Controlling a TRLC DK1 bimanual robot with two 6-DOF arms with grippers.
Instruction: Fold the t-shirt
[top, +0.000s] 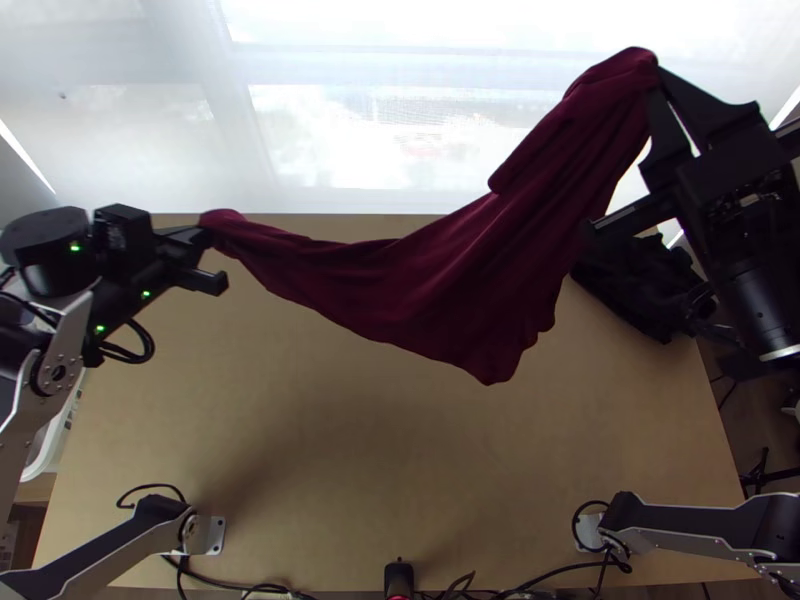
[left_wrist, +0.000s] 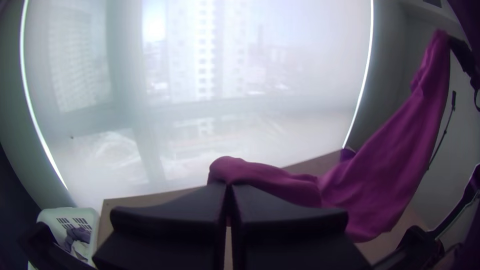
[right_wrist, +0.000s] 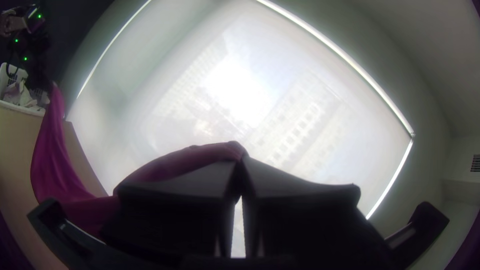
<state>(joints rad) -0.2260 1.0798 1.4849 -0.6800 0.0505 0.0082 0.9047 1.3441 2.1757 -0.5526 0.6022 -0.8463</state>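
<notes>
Below the right pincer (top: 655, 80), closed like the left pincer (top: 206, 243) on the t-shirt (top: 450, 285), the top view reveals black cloth (top: 640, 288).

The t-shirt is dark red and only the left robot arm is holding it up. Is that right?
Not quite: the left arm isn't the only one holding it. The top view shows the right end effector gripping the other end of the t-shirt too. The rest is right: it's dark red, and the left end effector is holding it up.
</notes>
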